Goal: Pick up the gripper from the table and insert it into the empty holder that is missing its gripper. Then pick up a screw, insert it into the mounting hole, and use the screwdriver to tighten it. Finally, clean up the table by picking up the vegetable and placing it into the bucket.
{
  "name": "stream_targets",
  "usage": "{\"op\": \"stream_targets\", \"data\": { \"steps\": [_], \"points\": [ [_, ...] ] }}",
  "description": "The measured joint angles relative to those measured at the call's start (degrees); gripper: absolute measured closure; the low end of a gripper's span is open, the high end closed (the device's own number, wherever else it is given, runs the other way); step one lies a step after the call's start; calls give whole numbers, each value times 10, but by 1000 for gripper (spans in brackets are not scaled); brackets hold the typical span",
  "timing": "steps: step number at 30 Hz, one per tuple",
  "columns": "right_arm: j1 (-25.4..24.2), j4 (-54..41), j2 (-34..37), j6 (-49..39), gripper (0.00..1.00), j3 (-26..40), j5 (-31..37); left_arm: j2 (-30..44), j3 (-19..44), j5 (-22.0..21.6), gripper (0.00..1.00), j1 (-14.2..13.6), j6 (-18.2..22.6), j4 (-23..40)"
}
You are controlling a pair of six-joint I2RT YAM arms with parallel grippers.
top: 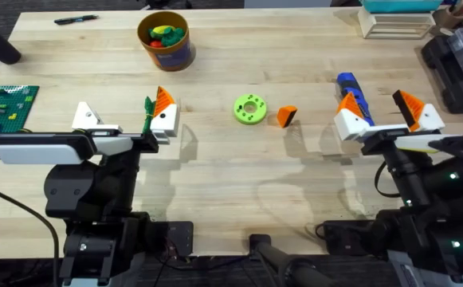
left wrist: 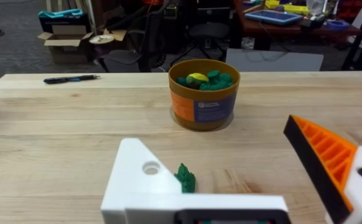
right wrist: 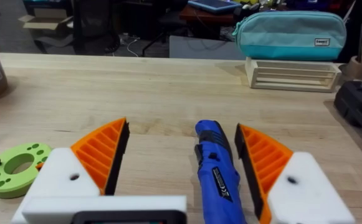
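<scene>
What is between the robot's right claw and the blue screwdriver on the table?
Nothing visible. The bright blue pen-shaped screwdriver lies on the light wooden table, right in the gap of the right gripper, whose orange-padded jaws stand open on either side of it without touching.

Blue screwdriver (right wrist: pixel 217 168) lies btwn spread orange pads (right wrist: pixel 103 152) of right gripper (right wrist: pixel 182 163).

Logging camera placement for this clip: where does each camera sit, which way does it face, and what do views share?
Overhead: above the arm bases, looking down and forward over the table; both arms show.
Left wrist: on the left arm, facing the bucket and vegetable; left gripper open, one finger lacking its pad.
Right wrist: on the right arm, right gripper open around the screwdriver.
Shared: bucket, screwdriver.
</scene>
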State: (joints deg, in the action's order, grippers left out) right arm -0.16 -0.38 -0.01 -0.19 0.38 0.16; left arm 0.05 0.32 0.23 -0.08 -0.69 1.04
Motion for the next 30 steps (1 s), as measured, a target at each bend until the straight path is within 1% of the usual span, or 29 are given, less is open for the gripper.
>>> {"op": "stream_targets", "data": {
  "steps": [15, 17, 18, 20, 21, 24, 28, 30],
  "points": [
    [0, 1, 0, 2, 8, 0, 0, 0, 1, -3, 15, 0, 0, 3],
    [0, -8, 0, 2, 8, 2, 0, 0, 6, -5, 15, 0, 0, 29],
    [0, -17, 0, 2, 8, 6, 2, 0, 15, -6, 15, 0, 0, 57],
    [0, -72, 0, 2, 8, 33, 1, 2, 39, -13, 15, 0, 0, 106],
    [0, -101, 0, 2, 8, 45, 0, 9, 60, -17, 15, 0, 0, 135],
    [0, -159, 21, 2, 8, 85, 0, 46, 132, -31, 15, 0, 0, 195],
    [0, -184, 95, 2, 8, 158, 0, 146, 240, -42, 15, 0, 0, 267],
    [0, -190, 149, 2, 7, 202, 0, 209, 288, -44, 15, 0, 0, 308]
  ]
}}
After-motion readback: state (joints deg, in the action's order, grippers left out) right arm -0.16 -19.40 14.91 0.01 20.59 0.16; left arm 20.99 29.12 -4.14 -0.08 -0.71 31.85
